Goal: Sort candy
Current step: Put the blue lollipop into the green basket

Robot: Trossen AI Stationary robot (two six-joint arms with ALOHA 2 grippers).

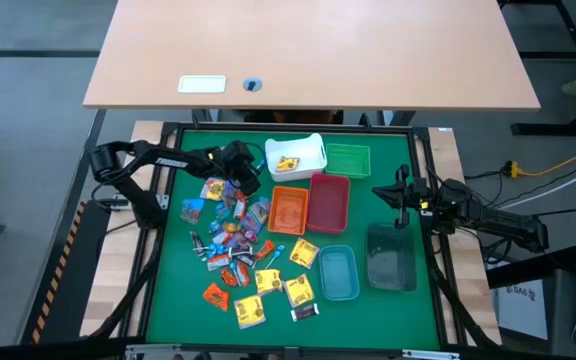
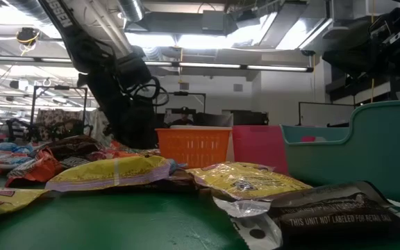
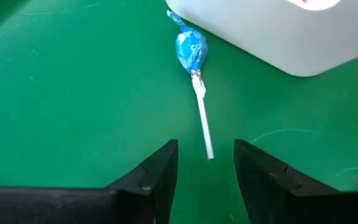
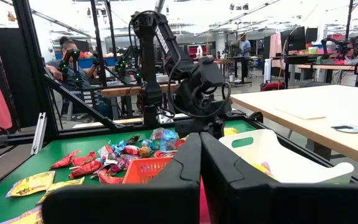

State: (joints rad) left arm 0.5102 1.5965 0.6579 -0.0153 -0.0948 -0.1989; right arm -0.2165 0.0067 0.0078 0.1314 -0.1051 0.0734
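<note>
Here, blue lollipop (image 3: 192,52) stick-end between open left tool (image 3: 206,163) fingers.

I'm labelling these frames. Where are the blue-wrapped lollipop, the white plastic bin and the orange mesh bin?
blue-wrapped lollipop (image 3: 191,51), left wrist view, wrapped head.
white plastic bin (image 1: 309,146), high view, far rim.
orange mesh bin (image 2: 193,148), low view, front wall.

A dark wrapper (image 2: 339,208) at the front of the low view reads "THIS UNIT NOT LABELED FOR RETAIL SALE". The blue lollipop (image 3: 191,50) wrapper carries letters too cut off to read.
</note>
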